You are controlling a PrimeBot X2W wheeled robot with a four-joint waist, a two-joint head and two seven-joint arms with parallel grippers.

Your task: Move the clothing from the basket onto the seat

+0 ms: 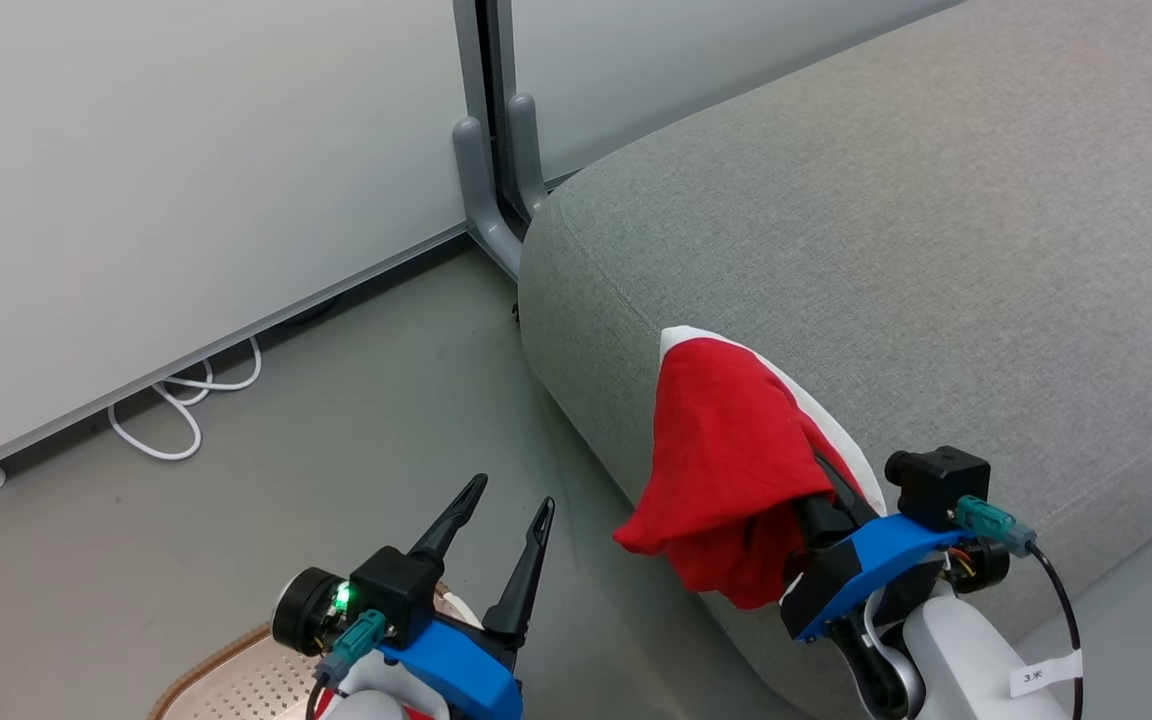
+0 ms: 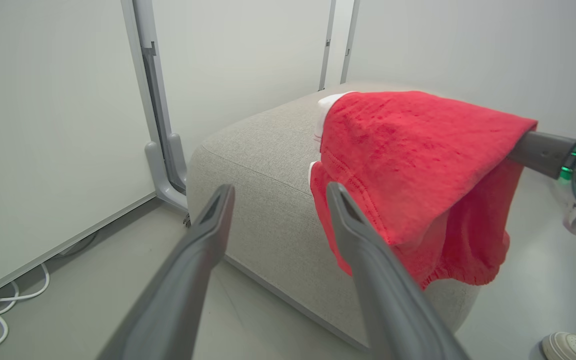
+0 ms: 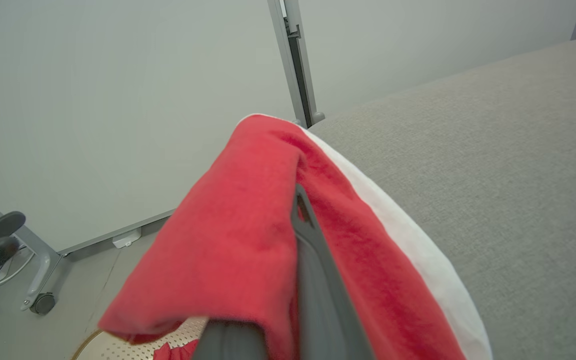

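At the lower right of the head view, right gripper (image 3: 300, 210): fingers pressed together, pinching the clothing, which covers one and leaves the other mostly bare.
Clothing (image 1: 726, 450): one red garment with white trim, draped over one of those fingers at the near rounded corner of the seat; its lower folds hang past the edge towards the floor (I cannot tell whether any part already rests on the upholstery).
Seat (image 1: 936, 250): broad grey top running to the upper right of the head view, bare and well within reach beyond the garment.
Risk, early release: letting go here would likely put most of the cloth's weight on the sloping edge, so it could slide off to the floor.
Risk, snagging: cloth wrapped round one finger may cling when the two part and get dragged back off.
Left gripper (image 1: 514, 492): spread wide, holding nothing, at the lower centre-left over the basket (image 1: 236, 680).
Basket contents: a red scrap at the bottom edge of the right wrist view suggests more to fetch.
Floor hazard: white cable (image 1: 176, 410) at the left, well apart from the arms.
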